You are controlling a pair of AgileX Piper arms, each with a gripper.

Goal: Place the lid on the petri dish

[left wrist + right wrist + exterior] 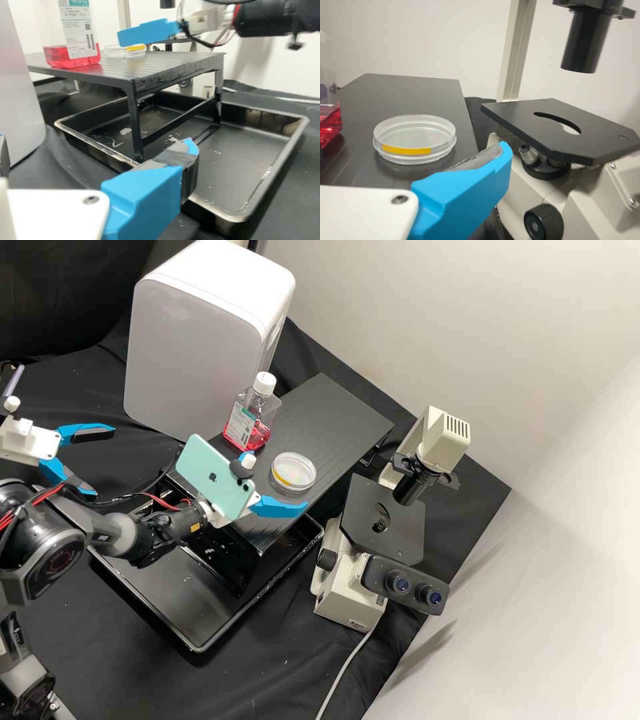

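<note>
Clear petri dish (294,471) on blk shelf (333,413)

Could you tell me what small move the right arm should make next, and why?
Probably draw the right gripper back: it is open and empty beside the dish, which already seems to be lidded on the platform.

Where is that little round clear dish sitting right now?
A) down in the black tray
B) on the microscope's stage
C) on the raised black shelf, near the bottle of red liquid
C: the dish rests on the raised shelf beside the bottle.
</note>
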